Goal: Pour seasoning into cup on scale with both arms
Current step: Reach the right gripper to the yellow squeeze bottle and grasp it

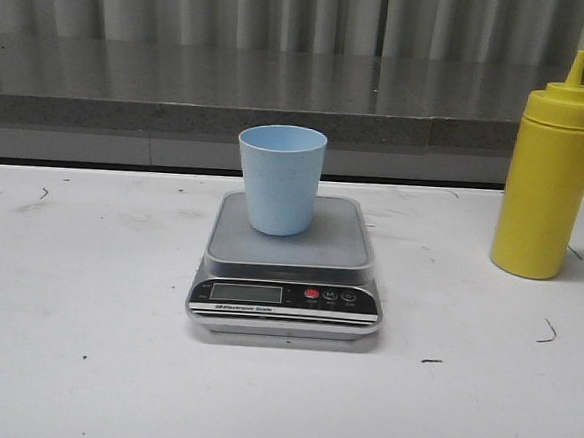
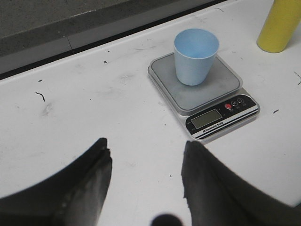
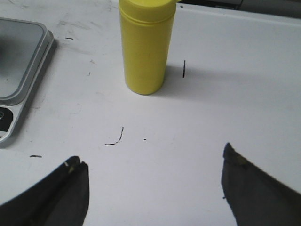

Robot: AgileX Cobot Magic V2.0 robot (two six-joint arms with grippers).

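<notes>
On the far right of the white table, the tall yellow plastic squeeze bottle of seasoning [image 1: 548,182] stands upright, pointed nozzle cap on top, a thin yellow tether curving off the tip at the frame edge. Well apart to its left, mid-table, the flat silver-grey digital kitchen scale [image 1: 286,269] sits with black front panel toward the camera, LCD display, red button and two dark buttons beside it. Small pale blue speckled plastic cup [image 1: 280,178] stands upright on the steel platform, toward its back edge, open mouth up, contents not discernible. White table surface [image 1: 83,345] shows scattered dark scuffs and short black marks. Behind the table runs a grey ledge [image 1: 181,91] with pale corrugated panelling above. No arms show in the front view. Left wrist view: left gripper [image 2: 146,176] hovers over bare table, near the scale's display side, fingers partly open, nothing between them; cup and scale ahead, bottle base at frame corner. Right wrist view: right gripper [image 3: 155,181] fingers very wide apart, holding nothing, above the table with the yellow bottle ahead and the scale's corner at the side.
</notes>
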